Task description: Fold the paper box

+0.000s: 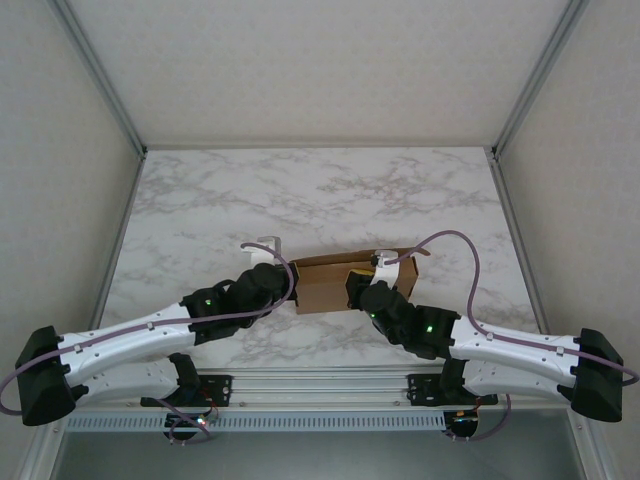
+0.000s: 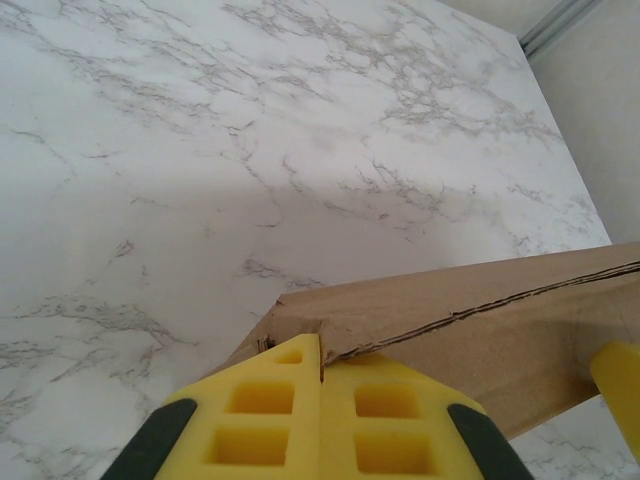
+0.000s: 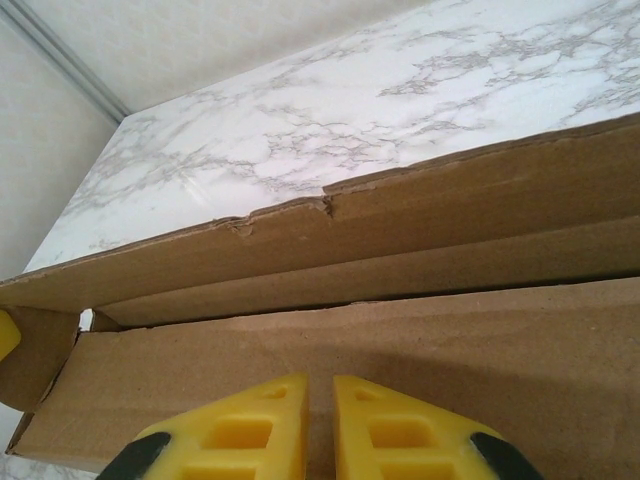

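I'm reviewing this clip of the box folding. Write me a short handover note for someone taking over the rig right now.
Left gripper: shut, at the left end corner of the box.
Right gripper: nearly shut, against a long cardboard panel of the box. Whether it pinches the cardboard is unclear.
Box: mid-table, between the two arms.
Done: long sides partly folded up into a shallow shape.
Left: the far long flap looks loose and untucked, and the box is not yet closed.
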### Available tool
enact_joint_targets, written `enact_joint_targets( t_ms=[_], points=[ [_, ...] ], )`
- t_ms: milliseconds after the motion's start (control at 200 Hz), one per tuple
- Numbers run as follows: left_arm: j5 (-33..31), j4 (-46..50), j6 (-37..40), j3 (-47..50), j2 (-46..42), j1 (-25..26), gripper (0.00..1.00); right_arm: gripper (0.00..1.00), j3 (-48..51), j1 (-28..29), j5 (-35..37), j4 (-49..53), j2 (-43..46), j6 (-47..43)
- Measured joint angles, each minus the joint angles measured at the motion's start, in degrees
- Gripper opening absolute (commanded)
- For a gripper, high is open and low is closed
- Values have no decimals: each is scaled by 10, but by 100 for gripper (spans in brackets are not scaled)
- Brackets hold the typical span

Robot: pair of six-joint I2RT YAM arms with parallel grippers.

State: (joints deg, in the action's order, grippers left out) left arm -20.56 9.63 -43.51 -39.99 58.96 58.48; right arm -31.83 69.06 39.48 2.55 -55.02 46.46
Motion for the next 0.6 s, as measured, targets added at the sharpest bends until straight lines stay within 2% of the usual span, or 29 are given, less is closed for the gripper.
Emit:
enact_joint_targets(
  t_ms=[391, 456, 601],
  points=[
    [-30, -1, 0, 12, 12, 27, 0, 19, -1, 0, 0, -5, -4, -4],
    [-38, 0, 0, 12, 15, 32, 0, 22, -1, 0, -1, -5, -3, -4],
    [-45, 1, -1, 12, 15, 36, 0, 37, -3, 1, -13, -11, -2, -13]
  ],
)
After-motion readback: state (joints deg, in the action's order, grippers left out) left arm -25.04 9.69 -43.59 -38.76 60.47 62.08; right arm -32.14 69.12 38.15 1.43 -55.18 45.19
